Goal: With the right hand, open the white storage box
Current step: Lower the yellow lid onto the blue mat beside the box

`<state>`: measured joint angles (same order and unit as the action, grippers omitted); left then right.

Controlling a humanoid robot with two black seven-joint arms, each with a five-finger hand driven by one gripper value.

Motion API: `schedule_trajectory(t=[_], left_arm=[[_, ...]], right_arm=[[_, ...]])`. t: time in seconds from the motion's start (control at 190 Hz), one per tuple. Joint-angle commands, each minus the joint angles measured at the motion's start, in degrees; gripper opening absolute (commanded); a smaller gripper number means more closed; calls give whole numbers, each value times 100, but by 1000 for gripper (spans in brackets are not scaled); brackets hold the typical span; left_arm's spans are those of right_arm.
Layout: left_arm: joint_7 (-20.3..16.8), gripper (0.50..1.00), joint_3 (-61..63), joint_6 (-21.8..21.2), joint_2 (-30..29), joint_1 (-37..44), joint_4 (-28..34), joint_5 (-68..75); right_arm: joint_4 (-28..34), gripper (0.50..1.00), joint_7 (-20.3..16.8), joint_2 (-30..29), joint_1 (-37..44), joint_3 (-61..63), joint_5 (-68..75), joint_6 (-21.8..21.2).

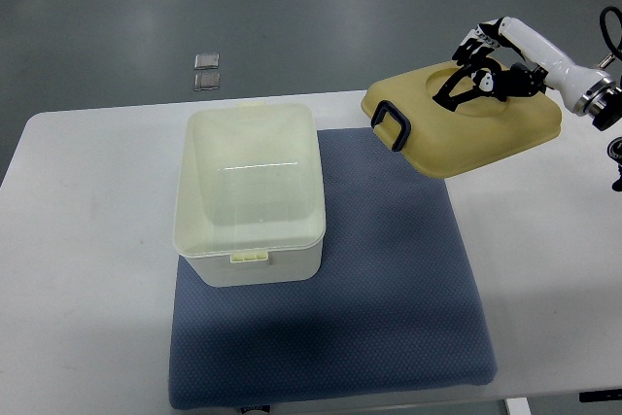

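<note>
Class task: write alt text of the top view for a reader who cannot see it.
The robot's right hand holds a pale yellow lid lifted beside an open white storage box. The box sits on a blue mat on a white table.

R arm enters from the right edge, upper part of pic, wrist roughly level, pointing left. Right hand (478, 73) has fingers curled, closed in a grip. L arm not visible.

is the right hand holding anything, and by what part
Yes: the right hand holds the box's lid from above, fingers on the handle in its top recess, lifted clear of the open white storage box.
</note>
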<state>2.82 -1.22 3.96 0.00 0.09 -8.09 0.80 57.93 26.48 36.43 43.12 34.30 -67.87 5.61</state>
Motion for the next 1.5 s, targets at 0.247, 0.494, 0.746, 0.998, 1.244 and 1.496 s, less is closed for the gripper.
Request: schedule_trajectory(t=[0.247, 0.494, 0.746, 0.998, 1.244, 1.496], left_arm=[[0, 1000, -1, 0, 0, 0, -8, -1], [0, 1000, -1, 0, 0, 0, -8, -1], [0, 1000, -1, 0, 0, 0, -8, -1], [0, 1000, -1, 0, 0, 0, -8, -1], [0, 1000, -10, 0, 0, 0, -8, -1], [0, 1000, -1, 0, 0, 0, -8, -1]], right_arm=[[-1, 500, -38, 66, -67, -643, -24, -7], [-1, 500, -134, 22, -155, -986, -7, -16], [-1, 507, -328, -128, -287, -1074, -25, -7], [8, 519, -442, -347, -383, -1180, -42, 10], [8, 529, -442, -611, -410, -1408, -86, 63], [201, 529, -591, -585, -348, -1391, -77, 186]])
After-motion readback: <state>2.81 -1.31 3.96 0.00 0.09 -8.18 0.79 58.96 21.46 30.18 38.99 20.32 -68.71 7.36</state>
